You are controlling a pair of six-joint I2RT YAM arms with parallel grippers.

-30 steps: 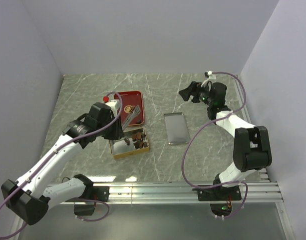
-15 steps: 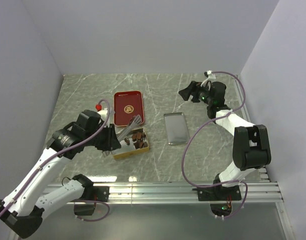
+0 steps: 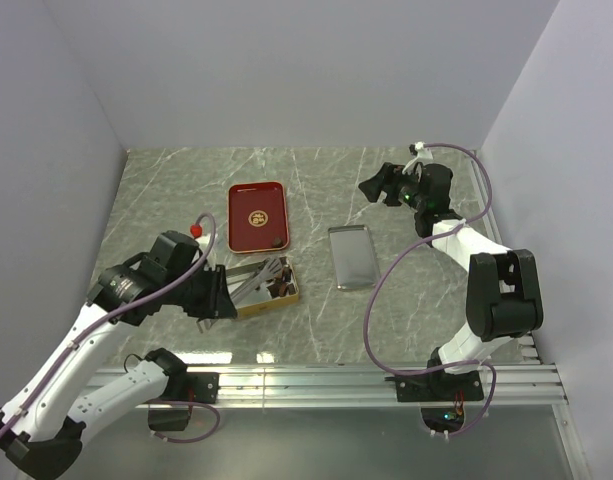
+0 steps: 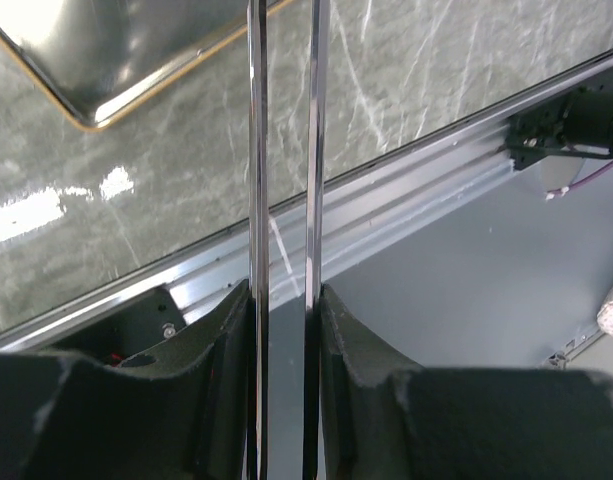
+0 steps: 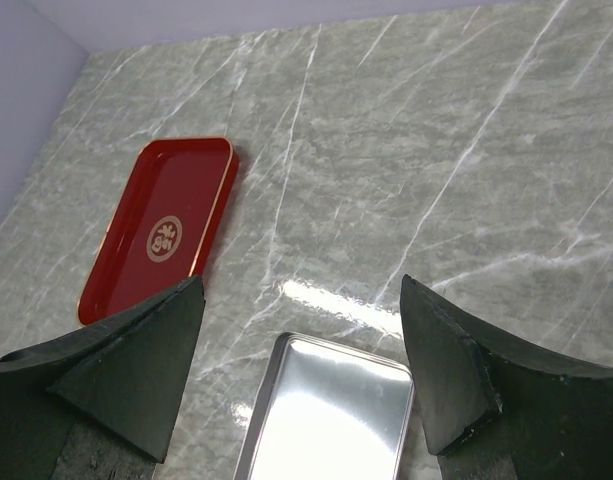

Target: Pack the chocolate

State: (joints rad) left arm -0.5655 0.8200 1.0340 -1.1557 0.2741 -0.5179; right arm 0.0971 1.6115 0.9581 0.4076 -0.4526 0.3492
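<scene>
Chocolate (image 3: 284,287) lies in tin (image 3: 269,306) beside left hand (image 3: 222,294) gripping tongs (image 3: 254,280)

— How many of each are on the surface (image 3: 166,190)?

— I count two arms, the left arm (image 3: 81,342) and the right arm (image 3: 500,292). Then one red tray (image 3: 244,198), one gold tin (image 3: 266,307), one silver lid (image 3: 351,258) and one pair of tongs (image 3: 254,280).

— And the chocolate (image 3: 284,284)?

— I see one lone dark piece (image 3: 275,241) on the tray. The others are bunched in the tin, partly under the tongs, and they run together on my screens. I can't count those.
</scene>
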